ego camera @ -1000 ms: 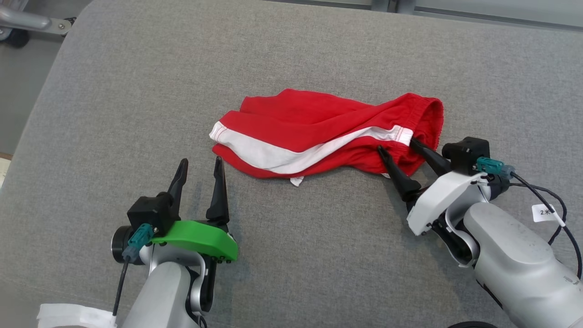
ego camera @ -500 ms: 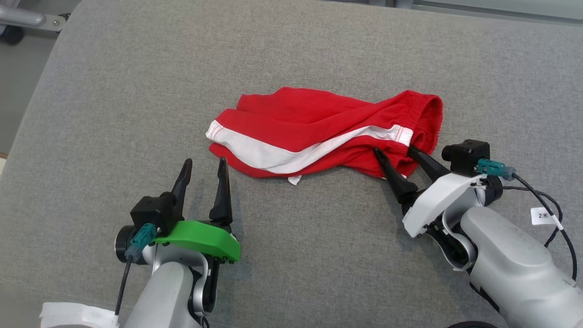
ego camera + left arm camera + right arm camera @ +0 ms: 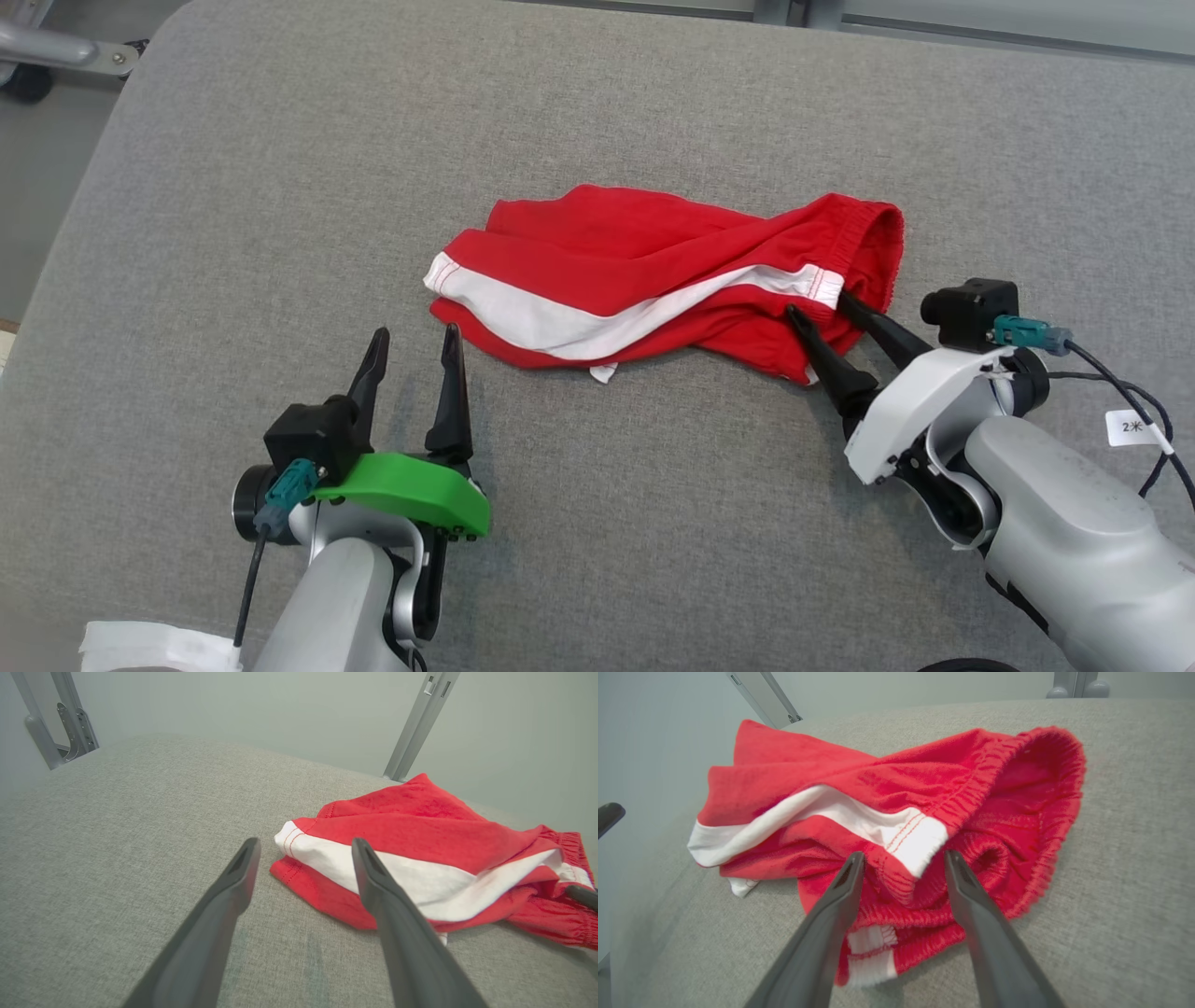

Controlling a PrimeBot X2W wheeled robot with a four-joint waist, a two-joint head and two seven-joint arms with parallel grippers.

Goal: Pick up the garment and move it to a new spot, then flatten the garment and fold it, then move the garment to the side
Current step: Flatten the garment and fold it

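Red garment (image 3: 635,271) lay long-axis left to right, its waistband (image 3: 868,243) between the spread jaws of your right gripper (image 3: 819,303), your left gripper (image 3: 415,330) gaping just short of the hem (image 3: 443,275).

A grey fabric surface (image 3: 280,187) with 2 metal posts (image 3: 420,723), perhaps a frame, behind.

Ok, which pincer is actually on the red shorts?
The right pincer, white-shelled: its open fingers straddle the elastic waistband of the red shorts. The green-shelled left pincer sits apart, over bare grey cushion.
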